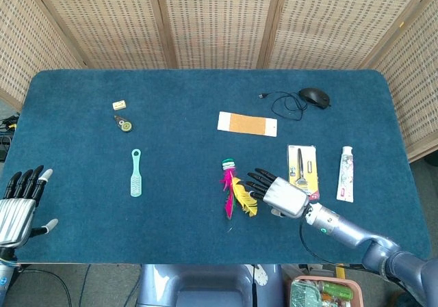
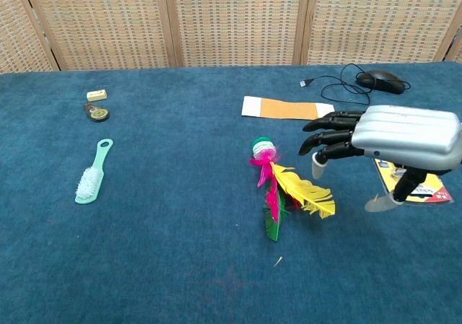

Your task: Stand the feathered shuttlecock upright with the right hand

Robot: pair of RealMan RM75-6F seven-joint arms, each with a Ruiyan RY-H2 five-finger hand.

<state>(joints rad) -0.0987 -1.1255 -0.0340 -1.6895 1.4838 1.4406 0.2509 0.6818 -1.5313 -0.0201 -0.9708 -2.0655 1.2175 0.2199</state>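
The feathered shuttlecock [image 1: 233,189] [image 2: 283,183] lies flat on the blue table, its green and white base pointing away from me and its pink, yellow and green feathers pointing toward me. My right hand [image 1: 280,193] [image 2: 390,140] hovers just right of the feathers, fingers spread and stretched toward them, holding nothing and not touching the shuttlecock. My left hand [image 1: 19,201] rests open at the table's near left edge, seen only in the head view.
A packaged razor [image 1: 302,171] [image 2: 415,180] lies behind the right hand, a white tube [image 1: 346,174] further right. An orange card [image 1: 247,123] [image 2: 289,108], a mouse with cable [image 1: 313,97] [image 2: 380,81], a mint brush [image 1: 135,174] [image 2: 92,173] and two small items [image 1: 122,115] lie around.
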